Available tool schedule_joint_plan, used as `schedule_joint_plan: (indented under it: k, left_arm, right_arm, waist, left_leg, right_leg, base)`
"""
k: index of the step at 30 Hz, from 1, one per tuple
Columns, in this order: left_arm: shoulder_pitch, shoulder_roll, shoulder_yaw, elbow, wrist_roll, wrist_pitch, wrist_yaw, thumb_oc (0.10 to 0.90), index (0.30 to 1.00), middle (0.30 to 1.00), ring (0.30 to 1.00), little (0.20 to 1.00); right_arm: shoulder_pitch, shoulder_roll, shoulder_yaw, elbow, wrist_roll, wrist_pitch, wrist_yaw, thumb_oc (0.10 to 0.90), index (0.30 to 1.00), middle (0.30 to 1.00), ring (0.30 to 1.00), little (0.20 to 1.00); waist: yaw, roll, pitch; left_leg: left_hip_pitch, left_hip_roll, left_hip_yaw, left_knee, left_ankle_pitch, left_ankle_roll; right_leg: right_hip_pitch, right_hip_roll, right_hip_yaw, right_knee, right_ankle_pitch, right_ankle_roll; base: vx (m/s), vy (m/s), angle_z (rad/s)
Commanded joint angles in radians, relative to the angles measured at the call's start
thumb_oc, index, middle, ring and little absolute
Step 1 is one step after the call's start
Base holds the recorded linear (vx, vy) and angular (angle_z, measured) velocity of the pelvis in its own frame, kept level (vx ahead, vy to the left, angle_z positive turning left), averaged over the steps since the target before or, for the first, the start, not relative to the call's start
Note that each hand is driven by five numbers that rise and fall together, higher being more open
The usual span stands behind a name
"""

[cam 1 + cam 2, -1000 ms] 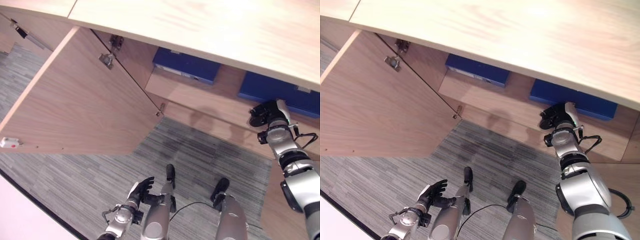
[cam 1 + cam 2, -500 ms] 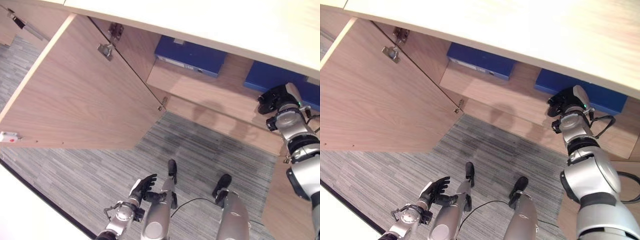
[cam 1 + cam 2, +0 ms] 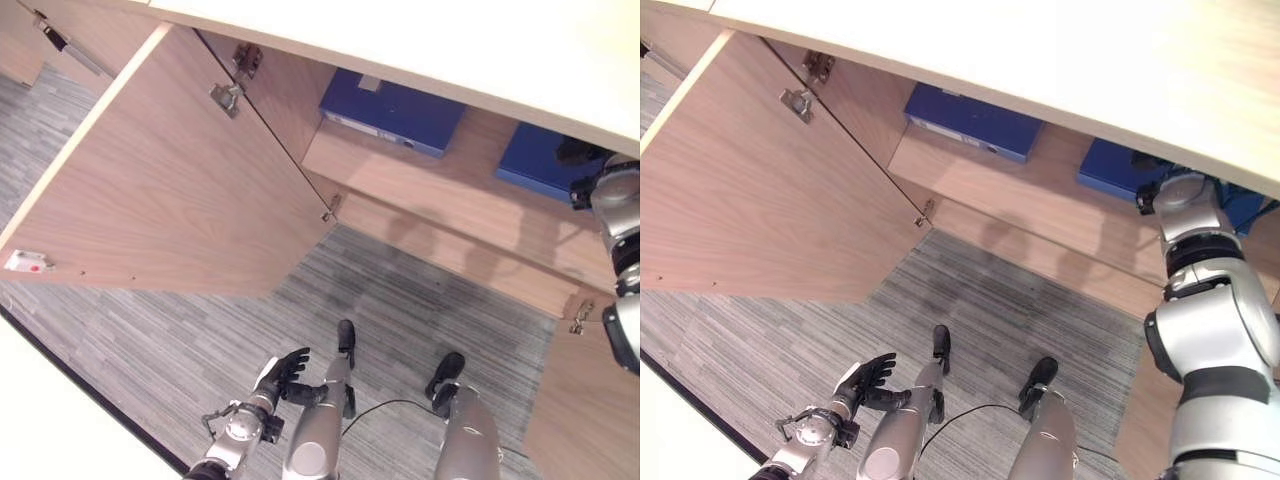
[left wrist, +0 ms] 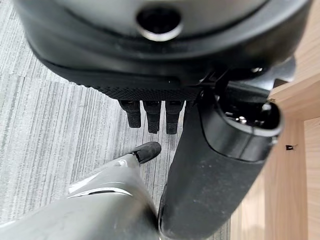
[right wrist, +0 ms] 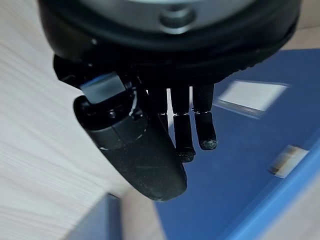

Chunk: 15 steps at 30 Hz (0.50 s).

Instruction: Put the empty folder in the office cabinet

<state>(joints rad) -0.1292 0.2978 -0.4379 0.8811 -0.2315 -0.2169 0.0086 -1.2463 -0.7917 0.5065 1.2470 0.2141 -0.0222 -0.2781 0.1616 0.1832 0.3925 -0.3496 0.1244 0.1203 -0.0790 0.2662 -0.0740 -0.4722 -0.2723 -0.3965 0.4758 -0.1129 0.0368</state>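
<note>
Right hand (image 5: 165, 125) had gone deeper into the office cabinet (image 3: 1020, 195) vs 1 s ago, when it sat in front of the shelf edge; camera also shifted, so part of that is view motion. Per right wrist view, fingers (image 5: 202, 122) were curled in and nearly closed, thumb alongside, hovering just over the blue folder (image 5: 250, 165); contact not confirmed. Folder lay flat on the shelf, right side of the opening. Second blue folder (image 3: 395, 105) lay flat further left, well apart. Cabinet door (image 3: 170, 190) stood wide open. Left hand (image 3: 280, 375) hung low over the carpet (image 3: 420, 300), fingers relaxed, empty.

Judgement: placement looks done or nearly so. To finish well: flat-finger push to seat the folder fully behind the shelf lip, then withdraw straight out w/o hooking its edge.
</note>
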Motion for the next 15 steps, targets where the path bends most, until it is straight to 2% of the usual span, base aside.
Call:
schedule_joint_plan:
  k: [1,2,4,9,11,12,13,14,15]
  left_arm:
    - [-0.017,0.032,-0.044,0.043,-0.008,-0.009,0.008,0.8,0.9,0.9,0.9,0.9]
    - [-0.026,0.016,-0.022,0.054,-0.012,-0.002,0.015,0.8,0.9,0.9,0.9,0.9]
    - [-0.026,0.01,-0.014,0.061,-0.009,0.001,0.018,0.8,0.9,0.9,0.9,0.9]
    - [-0.025,-0.046,0.028,0.08,0.019,0.012,0.022,0.8,0.9,0.9,0.9,0.9]
    - [-0.028,-0.068,0.036,0.068,0.029,0.021,0.027,0.8,0.9,0.9,0.9,0.9]
    - [-0.026,-0.067,0.035,0.068,0.029,0.021,0.027,0.8,0.9,0.9,0.9,0.9]
    - [-0.03,-0.074,0.057,0.066,0.024,0.024,0.031,0.8,0.9,0.9,0.9,0.9]
    - [-0.029,-0.079,0.065,0.065,0.021,0.025,0.031,0.8,0.9,0.9,0.9,0.9]
    - [-0.026,-0.079,0.064,0.064,0.021,0.025,0.031,0.8,0.9,0.9,0.9,0.9]
  right_arm:
    - [0.031,0.012,-0.044,-0.128,0.064,-0.086,-0.045,0.75,0.825,0.825,0.825,0.825]
    - [0.118,0.046,-0.094,-0.213,0.078,-0.101,-0.05,0.8,0.9,0.9,0.9,0.9]
    - [0.182,0.063,-0.124,-0.286,0.072,-0.105,-0.053,0.8,0.9,0.9,0.9,0.9]
    - [0.553,0.184,-0.264,-0.58,0.061,-0.149,-0.024,0.8,0.9,0.9,0.9,0.9]
    - [0.725,0.261,-0.286,-0.694,0.069,-0.157,0.013,0.8,0.9,0.9,0.9,0.9]
    - [0.73,0.262,-0.287,-0.698,0.068,-0.156,0.013,0.8,0.9,0.9,0.9,0.9]
    - [0.832,0.295,-0.293,-0.749,0.058,-0.151,0.044,0.8,0.9,0.9,0.9,0.9]
    - [0.874,0.309,-0.294,-0.761,0.053,-0.149,0.059,0.8,0.9,0.9,0.9,0.9]
    - [0.879,0.309,-0.295,-0.765,0.052,-0.148,0.059,0.8,0.9,0.9,0.9,0.9]
  waist:
    - [0.011,-0.06,-0.077]
    - [0.0,-0.064,-0.087]
    - [-0.008,-0.067,-0.092]
    - [-0.069,-0.08,-0.113]
    - [-0.104,-0.088,-0.128]
    - [-0.104,-0.089,-0.128]
    - [-0.13,-0.098,-0.141]
    - [-0.14,-0.1,-0.15]
    - [-0.139,-0.1,-0.149]
  left_leg:
    - [0.133,0.057,0.02,0.01,-0.152,-0.107]
    - [0.148,0.055,0.022,0.01,-0.158,-0.106]
    - [0.16,0.054,0.024,0.008,-0.163,-0.105]
    - [0.227,0.046,0.036,0.006,-0.18,-0.098]
    - [0.265,0.043,0.047,0.0,-0.18,-0.093]
    - [0.268,0.043,0.047,0.0,-0.181,-0.093]
    - [0.293,0.042,0.059,-0.003,-0.186,-0.087]
    - [0.305,0.043,0.065,-0.005,-0.189,-0.084]
    - [0.309,0.043,0.066,-0.005,-0.189,-0.084]
  right_leg:
    - [0.051,0.019,0.102,-0.085,-0.017,0.124]
    - [0.071,0.022,0.104,-0.094,-0.016,0.123]
    - [0.084,0.024,0.106,-0.101,-0.015,0.124]
    - [0.165,0.027,0.109,-0.14,-0.001,0.131]
    - [0.202,0.034,0.111,-0.162,0.017,0.133]
    - [0.205,0.034,0.111,-0.163,0.017,0.134]
    - [0.231,0.04,0.118,-0.182,0.024,0.136]
    - [0.246,0.042,0.12,-0.193,0.028,0.137]
    - [0.25,0.043,0.12,-0.196,0.029,0.138]
  base:
    - [0.02,0.022,0.04]
    - [0.02,0.032,0.0]
    - [0.01,0.011,-0.02]
    - [0.06,0.035,-0.05]
    - [0.04,0.034,-0.07]
    - [0.06,0.042,-0.11]
    - [0.06,0.042,-0.21]
    - [0.06,0.043,-0.23]
    - [0.04,0.039,-0.23]
